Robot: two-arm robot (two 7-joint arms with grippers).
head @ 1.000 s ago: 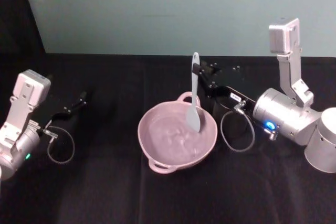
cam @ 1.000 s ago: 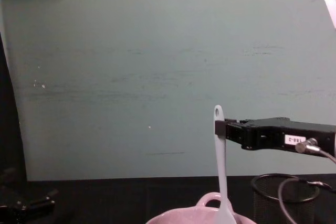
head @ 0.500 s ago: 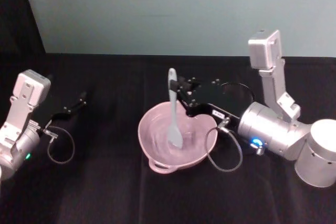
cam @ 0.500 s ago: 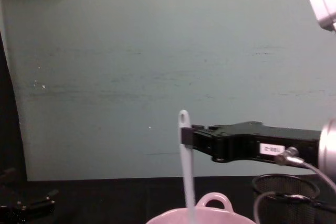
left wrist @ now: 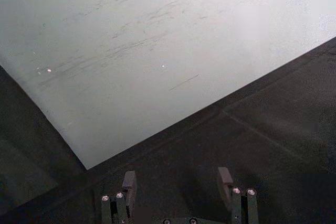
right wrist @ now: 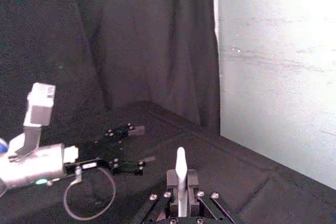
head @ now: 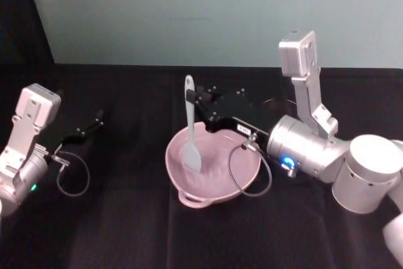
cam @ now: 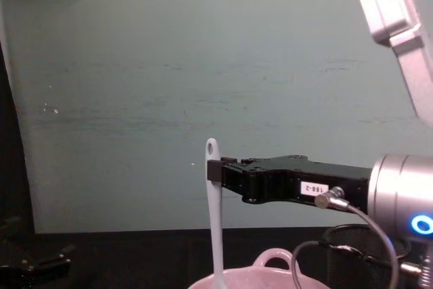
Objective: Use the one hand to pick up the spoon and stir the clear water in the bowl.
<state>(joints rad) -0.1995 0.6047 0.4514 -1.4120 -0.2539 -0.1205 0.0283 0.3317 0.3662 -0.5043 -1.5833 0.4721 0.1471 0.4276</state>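
I have the black flat right gripper (head: 197,99) pinched shut on the long slim white plastic spoon (head: 189,131), high on the handle just under the small hole at its tip; the right wrist view shows the handle tip (right wrist: 180,165) standing up between the clamped fingers. The spoon hangs nearly upright, its paddle head down inside the pale pink round bowl (head: 174,163), toward the bowl's left wall. I read this as mid-stir. The spoon looks light and stiff, but the handle is smooth and thin, so with a hold this far up I judge it could swivel in the pinch if the head drags on the wall; a hold lower down would steady it. The bowl also looks light and might skate on the black cloth table (head: 126,231). The left gripper (head: 94,121) sits parked at the left, fingers (left wrist: 128,181) spread apart on nothing
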